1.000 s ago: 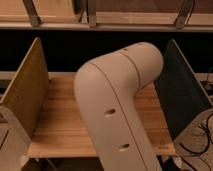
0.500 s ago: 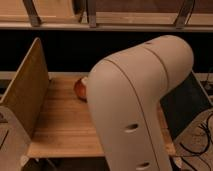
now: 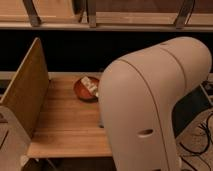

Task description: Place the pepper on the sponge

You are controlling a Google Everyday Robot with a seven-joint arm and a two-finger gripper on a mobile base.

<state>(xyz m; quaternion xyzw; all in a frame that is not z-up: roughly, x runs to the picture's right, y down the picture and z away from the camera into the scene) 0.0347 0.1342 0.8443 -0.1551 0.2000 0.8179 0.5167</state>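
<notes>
A: Gripper first. Where is it, and how are the jaws?

B: The gripper can't be seen. The arm (image 3: 150, 110) fills the right half of the view with one big white elbow housing, and the gripper is either behind it or out of frame, can't tell which. Jaws spread or pressed together: cannot tell.

A: OK. Where's the pepper?

B: There's a red-brown round thing (image 3: 83, 92) on the wooden table (image 3: 70, 127), toward the back, just left of the arm's edge. The housing cuts off its right side. It could be the pepper or a dish, too blurry to say. A pale piece (image 3: 90, 84) sits on its upper right part, touching it. Can't tell what that piece is.

A: Anything gripping or touching it?

B: Nothing that shows. The arm housing overlaps it in the view, but whether they touch I can't tell.

A: Surroundings?

B: An upright wooden side panel (image 3: 27, 95) stands along the table's left edge and runs front to back. The round thing is well apart from it. A dark gap lies behind the table, with a light rail (image 3: 100, 22) and slanted struts across the top. Dark cables (image 3: 204, 131) are on the floor at far right, past the arm.
</notes>
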